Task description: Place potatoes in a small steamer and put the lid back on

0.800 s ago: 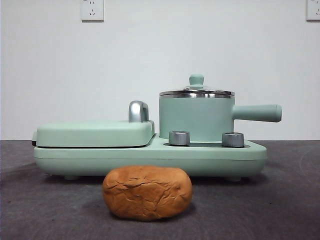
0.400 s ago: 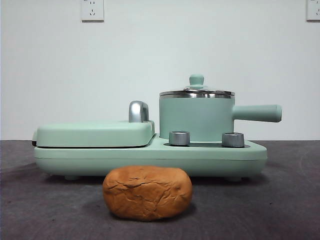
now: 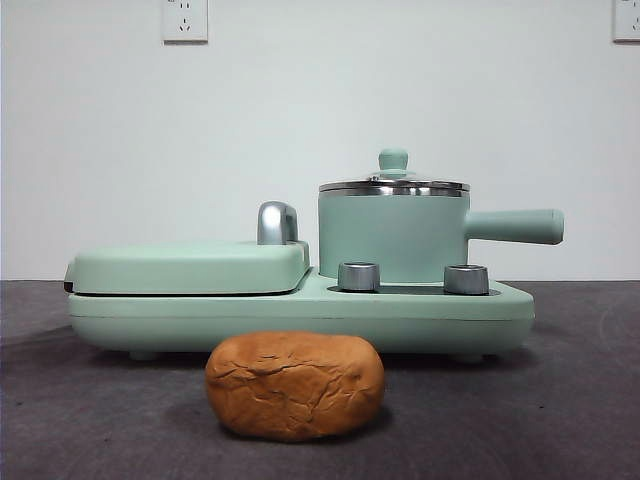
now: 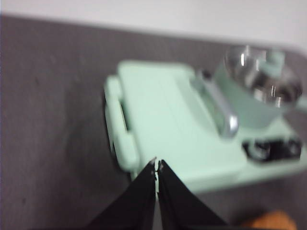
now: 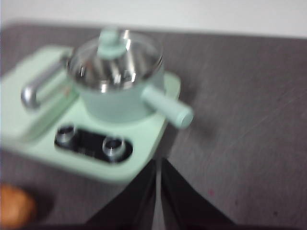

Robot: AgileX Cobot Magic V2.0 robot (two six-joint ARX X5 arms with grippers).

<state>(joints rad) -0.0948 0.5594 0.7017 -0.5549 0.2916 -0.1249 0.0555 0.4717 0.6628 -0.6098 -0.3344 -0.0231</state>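
Step in hand: none begun, as I read it — lid (image 3: 393, 182) sits on the small steamer (image 3: 392, 238), potato (image 3: 295, 385) untouched on the tabletop (image 3: 560, 400).
Potato position: lying on its long side on the tabletop, just in front of the cooker base (image 3: 300, 318), well apart from both arms.
Steamer position: seated on the cooker base beside the flat grill cover (image 3: 188, 267), handle pointing away from the grill.
Left end effector (image 4: 157, 165): jaws pressed together, empty, held above the grill side.
Right end effector (image 5: 158, 165): jaws together, empty, held above the tabletop on the steamer's handle side.
Next move, my judgement: lid must come off first — a small knob calls for opened jaws and a centred pinch from above; then the potato needs a wide grasp across its short axis.
Potato surface: orange-brown, matte, cracked and wrinkled, oval.
Lid: clear glass, shiny steel rim, mint-green knob; likely slippery.
Steamer: smooth mint-green cylinder, steel rim, straight round handle.
Base: two steel dials (image 3: 359, 276) in front of the steamer.
Tabletop: dark grey, slightly grainy.
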